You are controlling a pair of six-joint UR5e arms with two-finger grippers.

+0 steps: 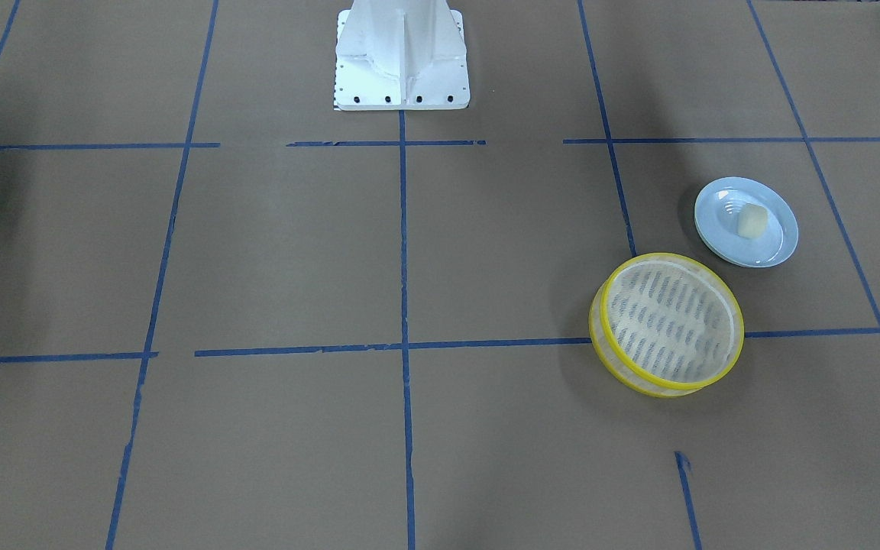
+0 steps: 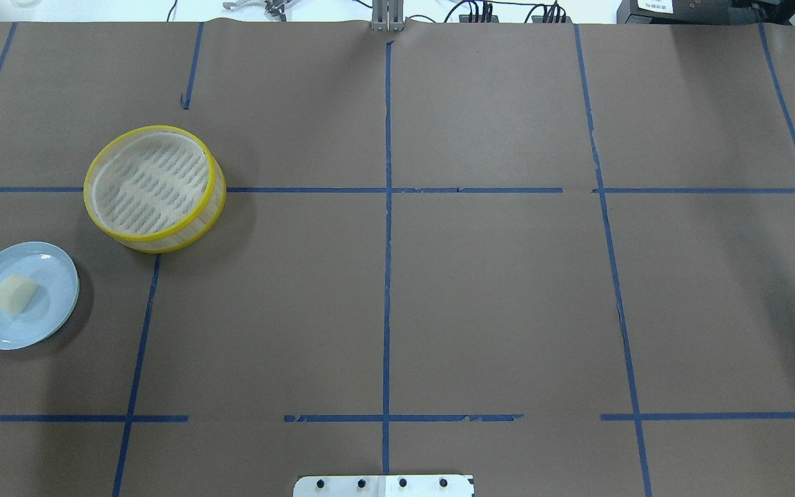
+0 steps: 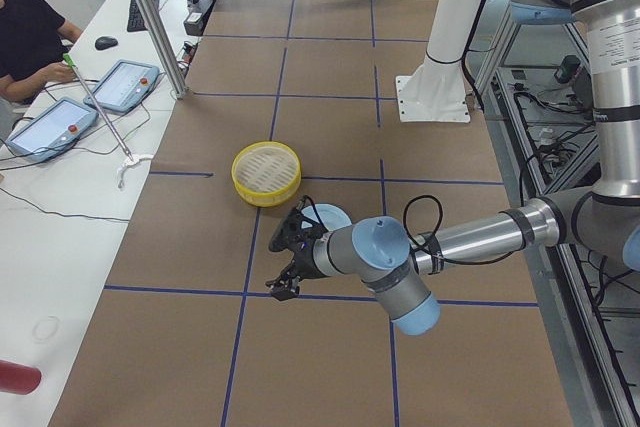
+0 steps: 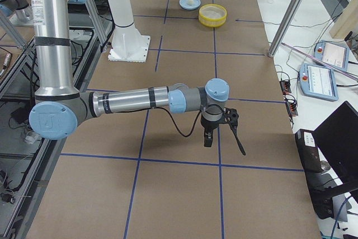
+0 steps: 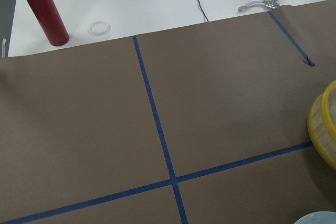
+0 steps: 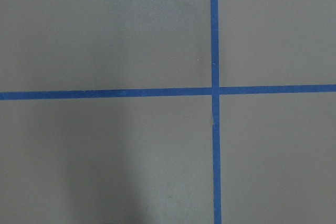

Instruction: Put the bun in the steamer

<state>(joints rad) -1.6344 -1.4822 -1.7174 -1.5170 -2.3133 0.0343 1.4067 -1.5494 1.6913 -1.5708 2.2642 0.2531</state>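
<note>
The bun [image 1: 752, 221] is a small cream-white lump on a pale blue plate [image 1: 774, 246]. It shows at the table's left in the overhead view [image 2: 15, 294]. The steamer [image 1: 666, 257] is empty and stands beside the plate, with yellow rims and a slotted floor [image 2: 163, 241]. My left gripper [image 3: 290, 262] shows only in the left side view, hanging above the table by the plate; it is open. My right gripper [image 4: 224, 135] shows only in the right side view, far from the steamer [image 4: 212, 22]; it is also open.
Brown paper with blue tape lines covers the table. The robot's white base [image 1: 400, 69] stands mid-table at its edge. A red bottle [image 5: 41, 9] stands on the white bench beyond the paper. An operator [image 3: 30, 32] sits at the bench with tablets.
</note>
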